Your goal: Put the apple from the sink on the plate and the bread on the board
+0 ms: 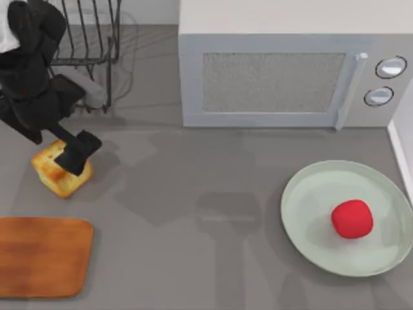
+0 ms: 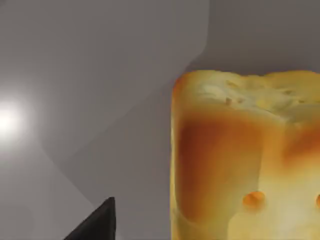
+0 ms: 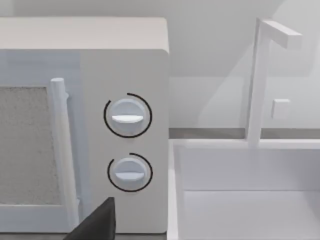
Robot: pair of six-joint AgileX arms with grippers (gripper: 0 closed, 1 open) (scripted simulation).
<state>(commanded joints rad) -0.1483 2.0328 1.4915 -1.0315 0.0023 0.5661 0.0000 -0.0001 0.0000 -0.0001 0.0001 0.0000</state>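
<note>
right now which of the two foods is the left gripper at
The bread: the left gripper is over it, left of the table. The apple lies on the plate.

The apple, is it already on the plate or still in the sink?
On the plate: the apple rests inside the plate, right of its middle.

Open tabletop (image 1: 193, 213) between board (image 1: 42, 255) and plate (image 1: 310, 239); microwave (image 1: 277, 77) behind.

1. The top view looked straight down on the table (image 1: 193, 194), taking in the microwave (image 1: 284, 77), plate (image 1: 303, 245) and board (image 1: 39, 258).
2. The left wrist view sat very close to the bread (image 2: 240, 160), which the top view also showed.
3. The right wrist view faced the microwave's dials (image 3: 127, 117) and the sink (image 3: 250, 200) from farther off.
</note>
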